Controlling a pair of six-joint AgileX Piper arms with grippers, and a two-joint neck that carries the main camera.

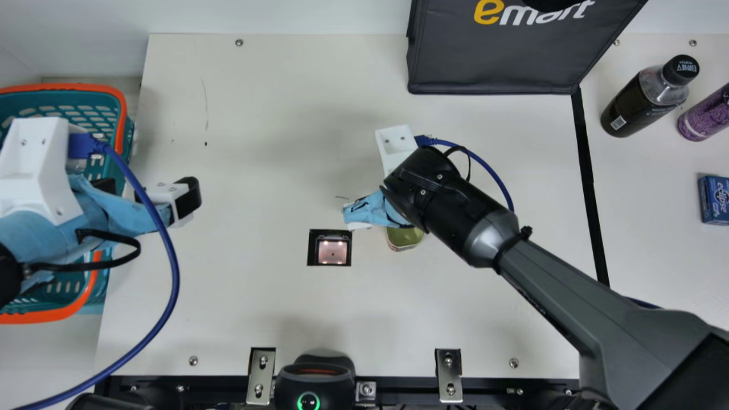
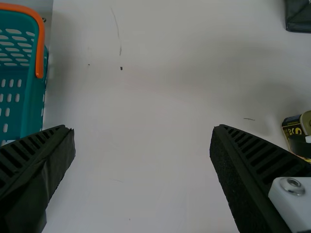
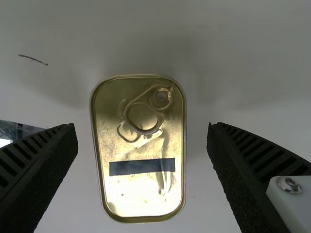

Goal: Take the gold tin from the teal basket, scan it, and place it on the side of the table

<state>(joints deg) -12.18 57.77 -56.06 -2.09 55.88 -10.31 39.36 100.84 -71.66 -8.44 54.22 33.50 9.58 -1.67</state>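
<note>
In the main view my right gripper (image 1: 373, 213) is over the gold tin (image 1: 405, 239), which lies on the table right of the square scanner window (image 1: 332, 251). The right wrist view has the tin (image 3: 146, 191), pull ring up, between the spread fingers of that gripper (image 3: 142, 138), with a gap on either side. My left gripper (image 1: 149, 193) hangs by the right rim of the teal basket (image 1: 121, 108), open and holding nothing. In the left wrist view its fingers stand wide apart (image 2: 142, 141), with the basket (image 2: 35, 104) to one side and the tin (image 2: 293, 130) to the other.
A black bag (image 1: 495, 62) stands at the back. Beyond the black tape line (image 1: 589, 188) at the right are a dark bottle (image 1: 638, 105), a purple bottle (image 1: 706, 115) and a blue box (image 1: 716, 199). A black device (image 1: 315, 378) sits at the front edge.
</note>
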